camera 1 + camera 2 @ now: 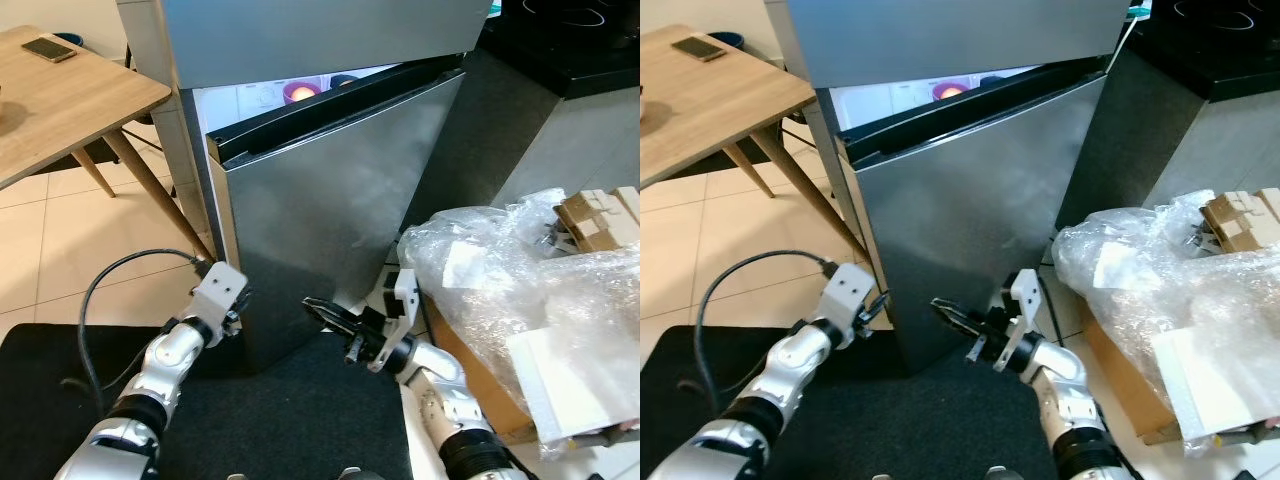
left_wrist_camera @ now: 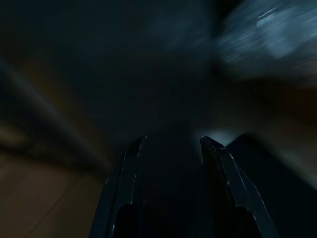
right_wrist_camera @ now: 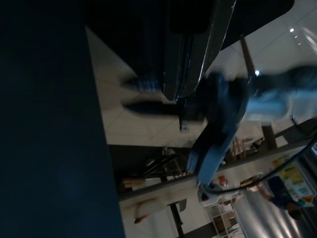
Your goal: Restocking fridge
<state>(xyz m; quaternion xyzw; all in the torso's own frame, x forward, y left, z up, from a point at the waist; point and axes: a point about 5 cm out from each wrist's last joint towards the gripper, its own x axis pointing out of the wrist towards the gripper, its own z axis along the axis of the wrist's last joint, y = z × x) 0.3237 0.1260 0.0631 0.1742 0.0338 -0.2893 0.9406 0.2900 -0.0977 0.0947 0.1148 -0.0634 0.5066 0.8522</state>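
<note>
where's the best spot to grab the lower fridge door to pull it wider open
Grip the silver lower fridge door by its free edge on the robot's left, where the black seal stands off the grey cabinet. The door is ajar, hinged on the right, so a gap opens on the left. The left gripper, fingers apart, is nearest; hooking in from the left looks best.

I'm looking into a home kitchen; a tall steel fridge [image 1: 330, 170] stands ahead with its door ajar and lit shelves inside; a wooden tabletop [image 1: 60, 100] on slanted legs sits to my left with a phone [image 1: 48, 48] on it; pale floor tiles [image 1: 70, 240] run beneath; a black hob [image 1: 575, 30] lies far right; crumpled plastic wrap [image 1: 530, 290] covers a cardboard box [image 1: 480, 380] of packing waste.
</note>
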